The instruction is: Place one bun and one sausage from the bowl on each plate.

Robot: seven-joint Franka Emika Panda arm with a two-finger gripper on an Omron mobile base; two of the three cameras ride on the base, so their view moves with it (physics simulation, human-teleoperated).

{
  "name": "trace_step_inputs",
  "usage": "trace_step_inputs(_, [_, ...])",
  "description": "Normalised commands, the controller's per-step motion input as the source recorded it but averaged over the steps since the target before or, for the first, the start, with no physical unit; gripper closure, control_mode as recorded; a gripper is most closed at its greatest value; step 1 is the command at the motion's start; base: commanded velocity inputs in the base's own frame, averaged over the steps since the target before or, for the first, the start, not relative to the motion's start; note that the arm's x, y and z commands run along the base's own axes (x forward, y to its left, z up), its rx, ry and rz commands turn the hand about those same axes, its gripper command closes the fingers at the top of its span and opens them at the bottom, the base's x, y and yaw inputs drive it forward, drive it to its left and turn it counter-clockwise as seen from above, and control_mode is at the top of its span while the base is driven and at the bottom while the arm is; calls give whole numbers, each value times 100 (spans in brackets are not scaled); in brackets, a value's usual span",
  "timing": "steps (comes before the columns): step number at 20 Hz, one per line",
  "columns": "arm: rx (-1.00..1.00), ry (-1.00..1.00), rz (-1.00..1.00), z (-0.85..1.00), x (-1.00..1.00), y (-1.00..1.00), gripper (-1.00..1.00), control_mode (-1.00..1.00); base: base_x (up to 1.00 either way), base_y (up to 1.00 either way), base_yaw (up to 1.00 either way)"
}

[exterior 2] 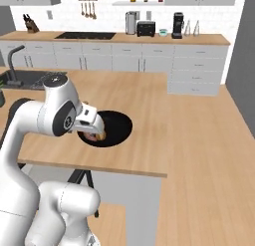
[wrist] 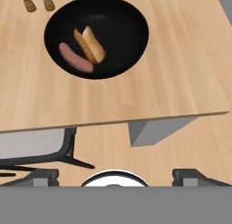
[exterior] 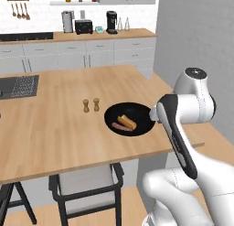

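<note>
We're hovering short of the bowl [wrist: 97, 36], gripper [wrist: 116, 175] spread wide (nothing held), lining up on the sausage beside the bun.

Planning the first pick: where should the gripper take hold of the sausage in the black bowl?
Probably mid-length, from straight above. The sausage lies flat in the bowl, its bun-side flank close to the bun, so set the fingers across its narrow width, one easing in on the bun side.

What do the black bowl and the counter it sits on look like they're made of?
Bowl: uniform matte black with no glare, probably ceramic or coated metal; the look leaves it open. Counter: light wood with faint grain streaks and a satin finish, likely butcher block.
</note>
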Motion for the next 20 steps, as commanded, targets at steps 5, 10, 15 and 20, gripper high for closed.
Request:
trace_step_inputs(5, [0, 0, 0, 0, 0, 0, -100, 100, 39, -19, 0])
trace_step_inputs(10, [0, 0, 0, 0, 24, -2, -100, -100, 22, -10, 0])
trace_step_inputs(15, [0, 0, 0, 0, 96, 4, -100, -100, 0, 0, 0])
trace_step_inputs(20, [0, 4, 2, -17, 100, 45, -100, -100, 0, 0, 0])
